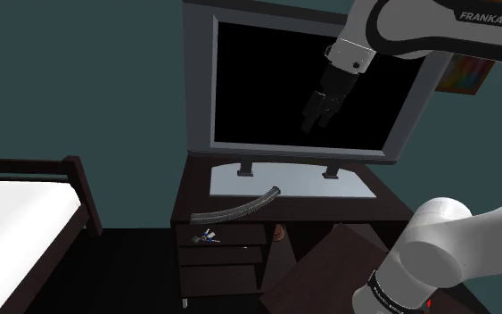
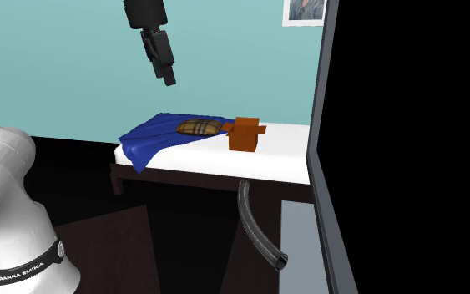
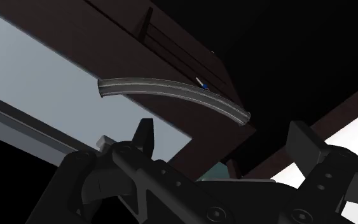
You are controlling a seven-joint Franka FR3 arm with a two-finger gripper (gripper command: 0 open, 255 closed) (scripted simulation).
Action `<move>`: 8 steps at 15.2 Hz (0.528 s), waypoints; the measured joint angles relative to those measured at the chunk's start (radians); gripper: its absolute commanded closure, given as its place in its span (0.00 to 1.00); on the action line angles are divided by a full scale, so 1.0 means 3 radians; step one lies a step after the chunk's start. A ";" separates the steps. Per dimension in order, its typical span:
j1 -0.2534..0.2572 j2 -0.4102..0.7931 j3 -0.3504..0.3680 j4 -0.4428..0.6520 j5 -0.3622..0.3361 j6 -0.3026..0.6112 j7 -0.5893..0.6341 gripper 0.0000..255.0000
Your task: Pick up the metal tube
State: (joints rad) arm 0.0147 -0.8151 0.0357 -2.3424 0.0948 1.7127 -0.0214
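Note:
A curved grey tube (image 1: pixel 236 209) lies on the dark desk top (image 1: pixel 195 201), by the front left corner of the screen's grey base plate (image 1: pixel 289 183). In the second exterior view the tube (image 2: pixel 256 225) bends along the desk's edge, one open end facing the camera. My gripper (image 1: pixel 316 119) hangs high above the desk in front of the black screen, well clear of the tube. In the wrist view the tube (image 3: pixel 171 92) lies far beyond the gripper (image 3: pixel 225 143), whose black fingers (image 3: pixel 147 137) stand wide apart with nothing between them.
A large flat screen (image 1: pixel 302 80) stands at the back of the desk. Below the top, an open shelf holds a small blue item (image 1: pixel 207 236). A bed (image 2: pixel 216 159) with a blue blanket (image 2: pixel 154 138) and a brown box (image 2: pixel 245 134) stands beyond the desk.

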 measured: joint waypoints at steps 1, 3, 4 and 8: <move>0.0000 0.0000 0.0000 0.0000 0.0000 0.0000 0.0000 0.00; -0.0030 0.0052 0.0070 -0.0063 0.0027 0.0110 0.0134 0.00; -0.0058 0.0067 0.0099 -0.0141 0.0035 0.0197 0.0210 0.00; -0.0150 0.0324 0.0348 -0.0328 0.0119 0.0622 0.0668 0.00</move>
State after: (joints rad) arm -0.0302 -0.7180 0.1402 -2.4408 0.1306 1.8995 0.1789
